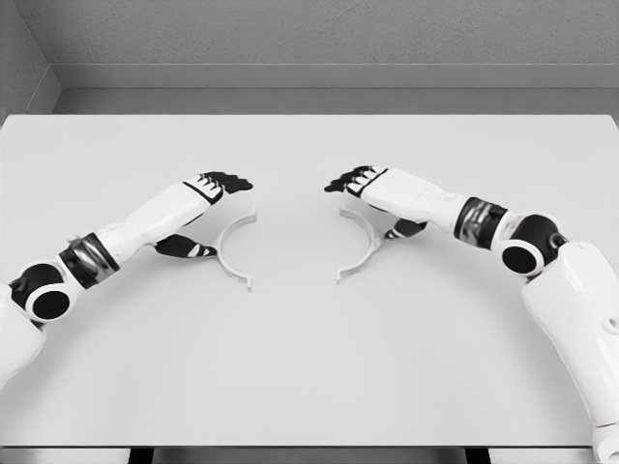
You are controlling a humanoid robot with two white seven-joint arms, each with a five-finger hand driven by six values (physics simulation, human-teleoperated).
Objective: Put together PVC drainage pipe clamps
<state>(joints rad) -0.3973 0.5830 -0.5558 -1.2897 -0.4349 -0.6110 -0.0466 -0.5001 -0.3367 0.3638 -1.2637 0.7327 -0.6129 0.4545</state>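
Left hand: hovered over the left white semicircular plastic clamp half, black fingers stretched out, thumb hanging below, holding nothing.
Right hand: mirrored it above the right white curved clamp half, fingers likewise extended and empty.
Clamp halves: lay flat on the pale grey table, well apart, open sides facing each other.
Tip: pinch each arc mid-curve, keeping the ends free to mate.
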